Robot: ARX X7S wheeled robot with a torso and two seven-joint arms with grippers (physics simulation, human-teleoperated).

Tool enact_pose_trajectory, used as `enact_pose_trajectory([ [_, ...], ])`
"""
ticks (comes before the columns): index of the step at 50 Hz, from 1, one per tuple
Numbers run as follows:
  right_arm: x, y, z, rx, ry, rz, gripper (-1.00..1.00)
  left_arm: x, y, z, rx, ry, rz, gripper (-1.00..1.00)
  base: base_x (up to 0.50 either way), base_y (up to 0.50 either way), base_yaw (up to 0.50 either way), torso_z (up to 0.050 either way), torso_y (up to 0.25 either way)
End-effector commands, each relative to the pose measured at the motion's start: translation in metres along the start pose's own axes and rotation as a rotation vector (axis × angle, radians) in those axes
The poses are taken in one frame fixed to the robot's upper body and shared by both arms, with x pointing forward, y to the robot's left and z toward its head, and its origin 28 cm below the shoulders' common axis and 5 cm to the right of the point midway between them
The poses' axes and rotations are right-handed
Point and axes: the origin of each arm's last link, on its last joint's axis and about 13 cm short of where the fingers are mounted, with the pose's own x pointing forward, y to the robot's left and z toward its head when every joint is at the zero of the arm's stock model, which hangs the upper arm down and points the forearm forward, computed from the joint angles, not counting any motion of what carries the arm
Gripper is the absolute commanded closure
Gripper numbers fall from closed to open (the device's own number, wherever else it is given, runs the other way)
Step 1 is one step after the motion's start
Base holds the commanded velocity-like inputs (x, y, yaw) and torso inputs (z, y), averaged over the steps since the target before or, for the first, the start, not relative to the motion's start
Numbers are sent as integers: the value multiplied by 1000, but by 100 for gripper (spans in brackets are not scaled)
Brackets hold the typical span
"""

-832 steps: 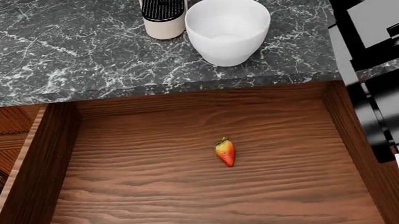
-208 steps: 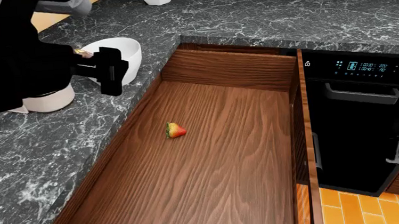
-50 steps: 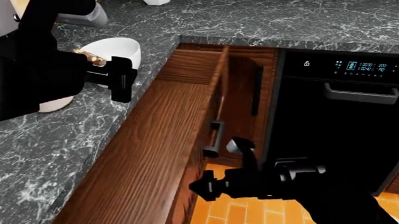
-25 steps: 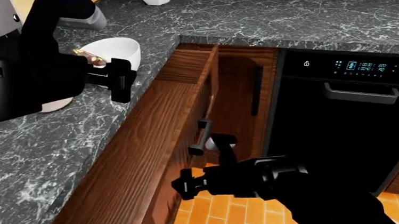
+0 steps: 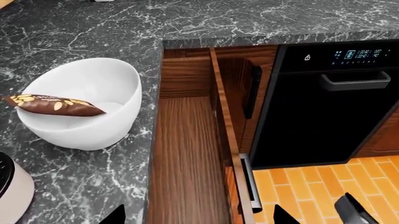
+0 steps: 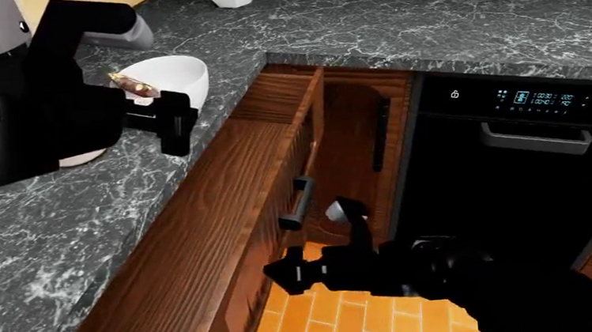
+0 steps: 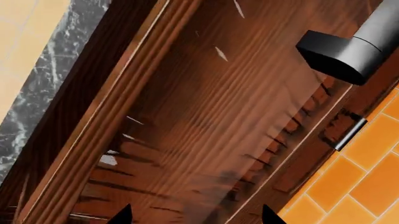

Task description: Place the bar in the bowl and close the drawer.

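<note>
One task half remaining: reddish-brown grained wooden drawer (image 6: 228,243) is standing well open.
Spread right gripper (image 6: 318,247) is risking slipping off its front; left gripper (image 6: 171,120), grip state unclear, is hovering beside glossy white bowl (image 5: 81,109) cradling speckled brown snack bar (image 5: 53,106).

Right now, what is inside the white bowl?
The bar lies tilted in the bowl, one end poking over the rim. The bowl's floor beneath it is partly hidden; nothing else shows inside.

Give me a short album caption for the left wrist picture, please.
Snack bar resting across the white bowl on the marble counter, wooden drawer beside it still well open.
</note>
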Motion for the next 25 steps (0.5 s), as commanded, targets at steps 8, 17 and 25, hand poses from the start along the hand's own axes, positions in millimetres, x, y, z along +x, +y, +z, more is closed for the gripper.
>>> enact_pose_trajectory([
  [8, -107, -11, -81, 21, -177, -39, -100, 6, -12, 1, 38, 6, 3, -100, 0, 0, 0, 0, 0],
  [17, -168, -35, -141, 145, -404, -179, -100, 13, -23, 3, 91, 27, 60, -100, 0, 0, 0, 0, 0],
  [25, -205, -57, -187, 268, -577, -326, -100, 16, -52, 19, 166, 17, 127, -100, 0, 0, 0, 0, 0],
])
